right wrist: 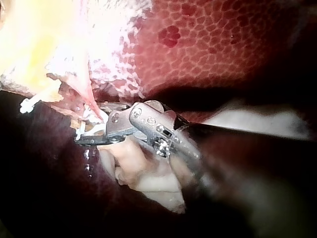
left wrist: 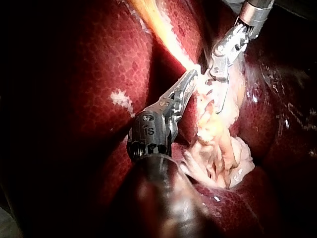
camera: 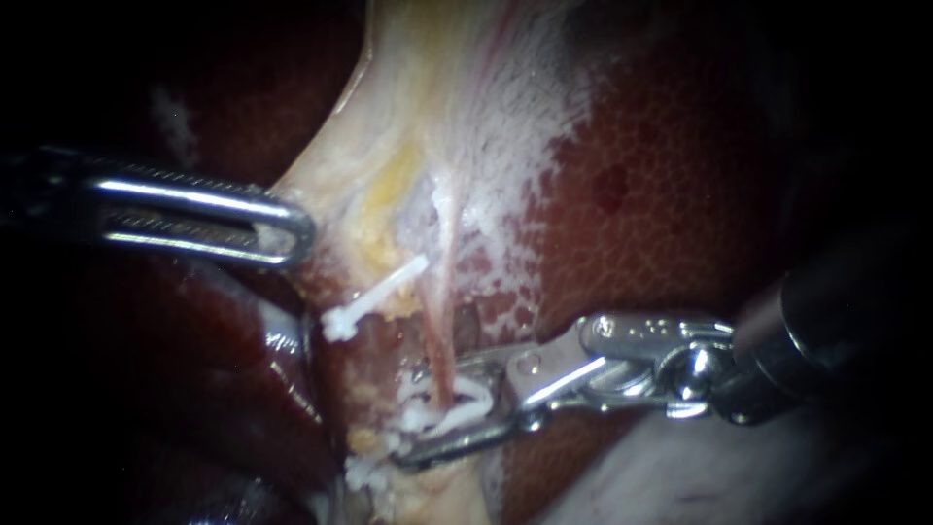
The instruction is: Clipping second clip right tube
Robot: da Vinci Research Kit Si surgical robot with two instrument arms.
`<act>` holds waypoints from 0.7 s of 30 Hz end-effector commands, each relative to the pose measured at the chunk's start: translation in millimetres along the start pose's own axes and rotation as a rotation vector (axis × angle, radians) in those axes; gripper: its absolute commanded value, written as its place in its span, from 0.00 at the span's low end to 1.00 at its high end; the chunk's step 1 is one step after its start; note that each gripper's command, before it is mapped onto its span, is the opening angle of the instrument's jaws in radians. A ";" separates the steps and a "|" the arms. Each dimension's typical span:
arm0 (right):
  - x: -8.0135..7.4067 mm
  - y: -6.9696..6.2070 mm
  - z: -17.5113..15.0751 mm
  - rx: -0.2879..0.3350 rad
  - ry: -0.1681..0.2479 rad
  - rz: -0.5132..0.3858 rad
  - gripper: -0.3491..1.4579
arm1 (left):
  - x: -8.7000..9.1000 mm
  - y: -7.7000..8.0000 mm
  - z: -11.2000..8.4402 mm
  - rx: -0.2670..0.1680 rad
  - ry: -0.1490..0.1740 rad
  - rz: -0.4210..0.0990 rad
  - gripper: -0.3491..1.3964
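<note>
A thin pink tube (camera: 440,321), the right one of those exposed, runs down the pale dissected tissue. My right instrument (camera: 428,413) comes in from the right. Its jaws straddle this tube low down, with a white clip (camera: 457,406) held between them. The right wrist view shows the same jaws (right wrist: 86,134) around the tube. My left instrument (camera: 292,233) comes in from the left, its slotted jaws shut on the pale gallbladder edge (camera: 330,185), also seen in the left wrist view (left wrist: 190,79). Another white clip (camera: 374,297) sits left of the tube.
Dark red liver (camera: 661,224) lies to the right and behind. A further white clip (camera: 364,473) sits low in the field. Yellow fat (camera: 384,209) covers the tissue above the clips. Pale folded tissue (right wrist: 143,173) lies under my right instrument.
</note>
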 end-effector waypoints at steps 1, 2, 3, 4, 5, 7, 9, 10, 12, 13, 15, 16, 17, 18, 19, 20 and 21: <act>0.0 0.1 -0.1 0.001 0.000 0.004 0.38 | 0.0 0.0 0.0 0.001 0.000 0.000 0.00; 0.0 0.1 -0.2 0.002 0.000 0.009 0.37 | 0.0 0.0 0.0 0.001 0.000 0.000 0.00; -0.1 0.2 -0.2 0.002 0.000 0.009 0.35 | 0.0 0.0 0.0 0.001 0.000 0.000 0.00; -0.1 0.3 -0.4 0.002 0.000 0.015 0.33 | 0.0 0.0 0.0 0.001 0.000 0.000 0.00; -0.2 0.4 -0.5 0.000 0.002 0.021 0.30 | 0.0 0.0 0.0 0.001 0.000 0.000 0.00; -0.4 0.7 -0.8 -0.007 0.006 0.032 0.23 | 0.0 0.0 0.0 0.001 0.000 0.000 0.00; -0.5 1.1 -1.2 -0.019 0.011 0.032 0.14 | 0.0 0.1 0.0 0.001 0.000 0.000 0.00; -0.6 1.3 -1.3 -0.022 0.013 0.032 0.11 | 0.1 0.1 0.0 0.001 0.000 0.000 0.00; -0.8 1.7 -1.6 -0.022 0.013 0.032 0.02 | 0.1 0.2 0.1 0.001 0.000 0.000 0.00; -0.8 1.9 -1.8 -0.022 0.013 0.032 0.00 | 0.1 0.2 0.1 0.001 0.000 0.000 0.00; -0.9 2.1 -2.0 -0.021 0.012 0.031 0.00 | 0.1 0.2 0.1 0.001 0.000 0.001 0.00; -1.0 2.1 -2.0 -0.021 0.012 0.031 0.00 | 0.1 0.2 0.1 0.001 0.000 0.000 0.00; -1.0 2.1 -2.0 -0.021 0.012 0.031 0.00 | 0.1 0.2 0.1 0.001 0.000 0.000 0.00; -1.0 2.1 -2.0 -0.020 0.012 0.031 0.00 | 0.1 0.2 0.1 0.001 0.000 0.000 0.00; -1.1 2.1 -2.0 -0.020 0.012 0.030 0.00 | 0.1 0.2 0.1 0.001 0.000 0.000 0.00; -1.1 2.0 -1.9 -0.020 0.011 0.030 0.00 | 0.1 0.2 0.1 0.001 0.000 0.000 0.00; -1.1 2.0 -1.8 -0.020 0.011 0.030 0.00 | 0.1 0.2 0.1 0.001 0.000 0.000 0.00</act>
